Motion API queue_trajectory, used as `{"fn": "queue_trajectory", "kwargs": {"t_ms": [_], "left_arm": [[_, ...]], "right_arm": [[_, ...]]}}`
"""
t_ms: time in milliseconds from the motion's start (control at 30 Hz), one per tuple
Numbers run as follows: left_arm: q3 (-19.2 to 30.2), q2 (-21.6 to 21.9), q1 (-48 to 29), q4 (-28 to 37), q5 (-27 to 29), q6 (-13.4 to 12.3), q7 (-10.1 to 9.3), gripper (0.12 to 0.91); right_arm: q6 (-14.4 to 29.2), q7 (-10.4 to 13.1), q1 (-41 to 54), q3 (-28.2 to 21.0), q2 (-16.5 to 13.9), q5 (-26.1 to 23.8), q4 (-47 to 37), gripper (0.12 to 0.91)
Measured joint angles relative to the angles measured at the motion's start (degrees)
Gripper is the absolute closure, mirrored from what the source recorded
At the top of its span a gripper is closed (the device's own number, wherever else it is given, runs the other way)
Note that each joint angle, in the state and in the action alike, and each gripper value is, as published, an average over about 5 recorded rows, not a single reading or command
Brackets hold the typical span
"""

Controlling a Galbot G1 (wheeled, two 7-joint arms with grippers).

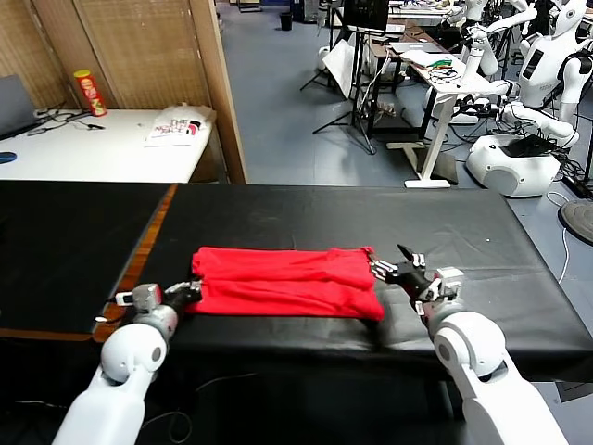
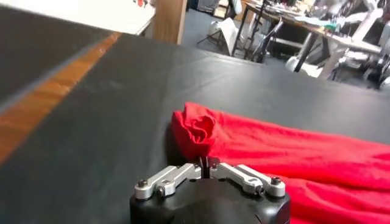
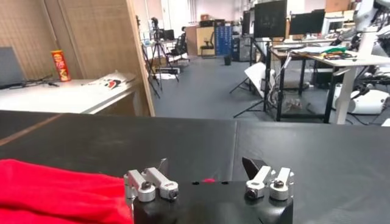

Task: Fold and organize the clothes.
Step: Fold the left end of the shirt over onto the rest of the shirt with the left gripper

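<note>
Clothes: our left gripper pinches the hem, our right gripper gapes; a thin pinch could slip.

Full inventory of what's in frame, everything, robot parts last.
T-shirt: one, bright red, folded into a long band mid-front on the black table.
Table: one, black top, spanning the foreground.
Wood strip: one, orange-brown, running across the table on the robot's left.
White table: one, behind on the left.
Snack can: one, red and yellow, upright on the white table.
Plastic bag: one, crumpled, white with print, on the white table's right end.
Wooden post: one, tan, beside the white table.
Other robots: several, white, far right background.
Left gripper: fingers shut at the shirt's left end.
Right gripper: fingers open, at the shirt's right end.
</note>
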Motion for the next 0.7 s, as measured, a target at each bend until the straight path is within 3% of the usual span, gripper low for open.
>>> {"fn": "queue_trajectory", "kwargs": {"t_ms": [133, 333, 433, 567, 700], "left_arm": [[-0.66, 4.79, 0.27, -0.22, 7.12, -1.39, 0.39, 0.876], [0.27, 9.03, 0.86, -3.19, 8.22, 1.91, -1.11, 0.876], [1.94, 7.72, 1.18, -6.29, 4.65, 5.06, -3.27, 0.876], [5.3, 3.59, 0.49, -10.63, -4.48, 9.3, -7.73, 0.876], [8.93, -1.52, -0.97, -12.44, -13.35, 10.61, -11.07, 0.876]], "right_arm": [[0.0, 0.1, -0.73, 0.56, 0.41, -0.16, 0.49, 0.227], [0.0, 0.17, -1.71, 0.84, 0.68, -1.1, 0.95, 0.227], [-0.03, 0.17, -2.31, 0.92, 0.95, -1.79, 1.2, 0.227], [-0.07, 0.18, -3.16, 1.35, 1.39, -2.62, 1.37, 0.227], [-0.07, 0.17, -3.8, 1.93, 1.57, -2.97, 1.48, 0.227]]}}
